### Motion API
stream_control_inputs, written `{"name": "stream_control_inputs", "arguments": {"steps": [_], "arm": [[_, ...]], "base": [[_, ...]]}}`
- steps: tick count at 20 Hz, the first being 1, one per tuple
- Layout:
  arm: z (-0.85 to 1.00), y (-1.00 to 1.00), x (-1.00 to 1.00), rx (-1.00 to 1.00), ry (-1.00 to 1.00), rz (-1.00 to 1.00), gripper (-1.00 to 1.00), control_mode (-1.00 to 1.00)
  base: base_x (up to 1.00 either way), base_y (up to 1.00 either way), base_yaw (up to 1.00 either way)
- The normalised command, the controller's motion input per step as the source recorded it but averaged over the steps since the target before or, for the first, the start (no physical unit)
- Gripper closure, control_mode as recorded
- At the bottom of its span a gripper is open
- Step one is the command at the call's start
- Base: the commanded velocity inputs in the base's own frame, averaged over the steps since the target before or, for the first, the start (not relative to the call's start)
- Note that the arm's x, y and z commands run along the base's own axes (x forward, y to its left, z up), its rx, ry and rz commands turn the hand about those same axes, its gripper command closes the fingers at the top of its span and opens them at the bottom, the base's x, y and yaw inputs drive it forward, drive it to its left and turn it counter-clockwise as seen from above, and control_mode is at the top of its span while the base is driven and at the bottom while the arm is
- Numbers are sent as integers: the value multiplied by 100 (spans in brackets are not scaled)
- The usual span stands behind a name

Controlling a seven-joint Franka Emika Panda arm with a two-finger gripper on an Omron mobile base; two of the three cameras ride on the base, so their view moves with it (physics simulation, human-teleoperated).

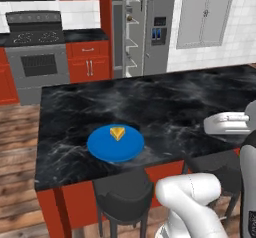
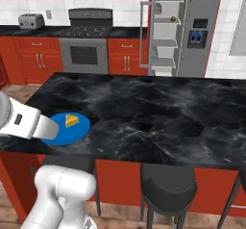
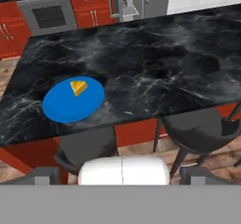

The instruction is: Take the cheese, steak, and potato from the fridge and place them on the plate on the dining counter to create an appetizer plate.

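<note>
Cheese (image 1: 117, 132) already sits on the blue plate (image 1: 105, 148), toward the plate's far side, and the plate rests near the front-left part of the dining counter (image 1: 165, 102), close to the edge over a stool (image 1: 123, 194). Gripper (image 3: 122, 173) is open, nothing between the fingers, held back above the stools and looking over the counter. Fridge (image 2: 192, 28) stands across the room w/ one door swung open; a small brown ball that looks like the potato (image 2: 172, 19) sits on an upper shelf, too small to be sure. Steak can't be made out from here. So by my read one of three is done and two fetches remain. Risks: the base has to drive round the island, and the stools and counter corner are things the arm or base could clip. The open fridge door narrows the reach into the shelves — a wide swing could hit it. The potato is round, so a slightly off-centre pinch may squirt it off the shelf. On return, lowering another item near the cheese could nudge it off the plate, or shove the plate toward the counter edge — it has little margin there.
</note>
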Motion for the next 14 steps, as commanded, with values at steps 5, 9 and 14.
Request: {"name": "stream_control_inputs", "arguments": {"steps": [5,9,14], "arm": [[0,0,0,0,0,0,-100,100],[0,0,0,0,0,0,-100,100],[0,0,0,0,0,0,-100,100]], "base": [[1,-100,0],[0,-100,-5],[-9,-100,-9]]}}
